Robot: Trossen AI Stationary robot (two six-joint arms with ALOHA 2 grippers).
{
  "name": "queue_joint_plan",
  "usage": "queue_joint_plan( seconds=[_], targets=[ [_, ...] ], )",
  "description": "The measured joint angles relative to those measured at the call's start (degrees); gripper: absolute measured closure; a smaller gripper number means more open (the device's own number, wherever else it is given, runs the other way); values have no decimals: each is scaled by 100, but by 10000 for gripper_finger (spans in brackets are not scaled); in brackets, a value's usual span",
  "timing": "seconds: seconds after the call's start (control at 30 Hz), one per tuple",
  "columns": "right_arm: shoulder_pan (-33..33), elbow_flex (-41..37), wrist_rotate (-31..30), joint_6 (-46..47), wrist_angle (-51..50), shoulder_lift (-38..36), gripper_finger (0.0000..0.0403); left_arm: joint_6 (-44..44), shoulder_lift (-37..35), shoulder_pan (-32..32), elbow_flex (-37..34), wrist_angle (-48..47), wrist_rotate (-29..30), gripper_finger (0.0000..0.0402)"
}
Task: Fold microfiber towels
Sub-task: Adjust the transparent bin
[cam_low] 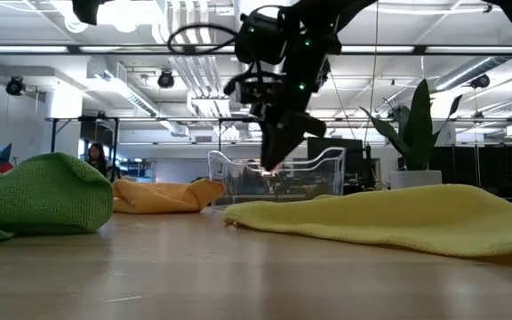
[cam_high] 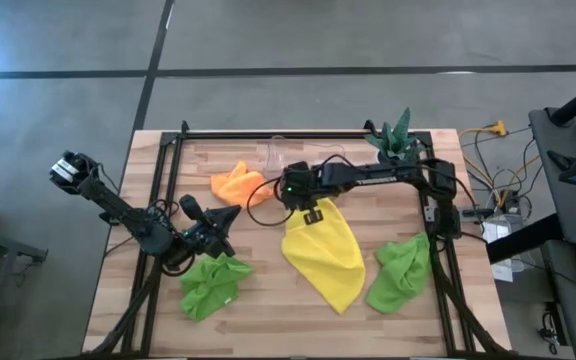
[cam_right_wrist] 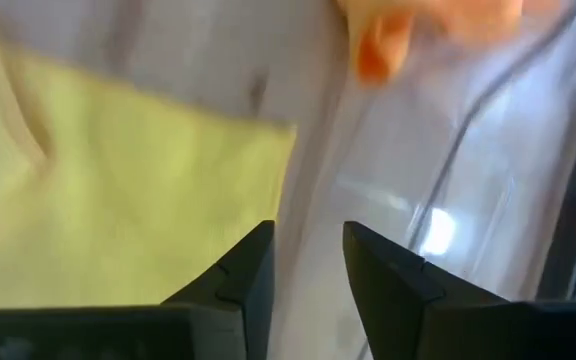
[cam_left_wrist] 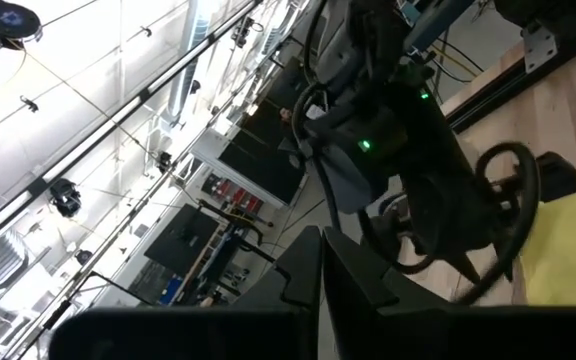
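Right now the right gripper (cam_high: 313, 214) is hanging over the middle of the table, at the far corner of the yellow towel (cam_high: 324, 253), with its two dark fingers (cam_right_wrist: 243, 270) standing a narrow gap apart and nothing between them. In the right wrist view those fingers are framing the towel's edge on one side and the clear plastic bin on the other. From table height the gripper (cam_low: 269, 160) is pointing down, its tips sitting just above the cloth and not gripping it.

The yellow towel is lying spread flat on the wooden table (cam_high: 268, 320), running from under the gripper toward the near edge in a rough diamond. Just beyond the gripper, an orange towel (cam_high: 235, 184) is lying crumpled, and a clear plastic bin (cam_low: 278, 175) is standing beside it, toward the back of the table. One lime green towel (cam_high: 401, 271) is lying bunched to the right of the yellow one, near the right arm's base; the other lime green towel (cam_high: 212, 284) is lying bunched at the near left.

The left gripper (cam_high: 220, 222) is waiting high over the table near that left green towel, its fingers (cam_left_wrist: 298, 280) pressed together and holding nothing. A spiky green plant (cam_high: 396, 137) is standing at the far right corner of the table.
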State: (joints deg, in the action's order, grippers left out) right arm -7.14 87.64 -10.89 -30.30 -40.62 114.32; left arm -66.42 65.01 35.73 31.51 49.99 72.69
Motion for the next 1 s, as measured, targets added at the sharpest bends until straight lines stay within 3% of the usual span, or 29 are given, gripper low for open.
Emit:
queue_joint_plan(
  seconds=[0.37, 0.57, 1.0],
  targets=[
    [-159, -13, -1181, -4, -212, 111, 303, -1, 0, -2, 0, 1, -2, 402],
    [-431, -26, -1183, -17, -272, 111, 304, -1, 0, -2, 0, 1, -2, 402],
    [-515, -57, -1214, 552, -1363, 111, 310, 3, 0, -2, 0, 1, -2, 402]
  ],
)
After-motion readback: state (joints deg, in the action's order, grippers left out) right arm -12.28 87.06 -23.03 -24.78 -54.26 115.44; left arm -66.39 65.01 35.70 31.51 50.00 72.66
